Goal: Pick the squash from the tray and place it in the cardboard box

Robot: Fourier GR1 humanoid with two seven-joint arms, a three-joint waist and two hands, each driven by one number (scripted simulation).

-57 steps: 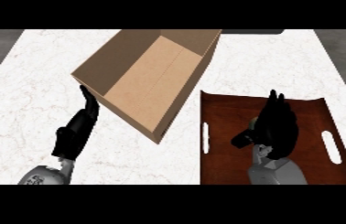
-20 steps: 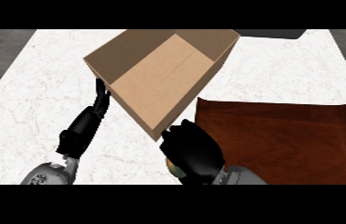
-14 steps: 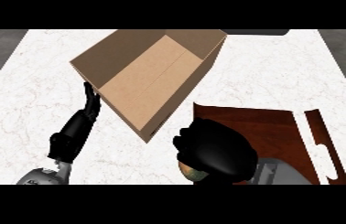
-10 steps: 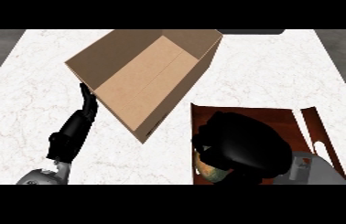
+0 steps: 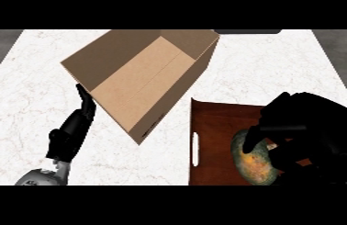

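Note:
A green and orange squash (image 5: 252,162) lies on the brown tray (image 5: 217,123) at the lower right. My right hand (image 5: 305,127) hangs over it, with its fingers curled round the squash's top and right side, hiding that part. The open cardboard box (image 5: 142,77) stands tilted at the upper middle, its opening facing up. At the lower left my left hand (image 5: 73,132) rests with straight fingers pointing up, its tips just by the box's left wall.
The white marbled counter (image 5: 271,68) runs all round the box and the tray. A white handle slot (image 5: 196,148) marks the tray's left rim. A dark object (image 5: 247,31) sits at the counter's far edge.
My right hand has moved right, from near the box's front corner to over the tray's right part, and the squash now shows under its fingers. The left hand has stayed put.

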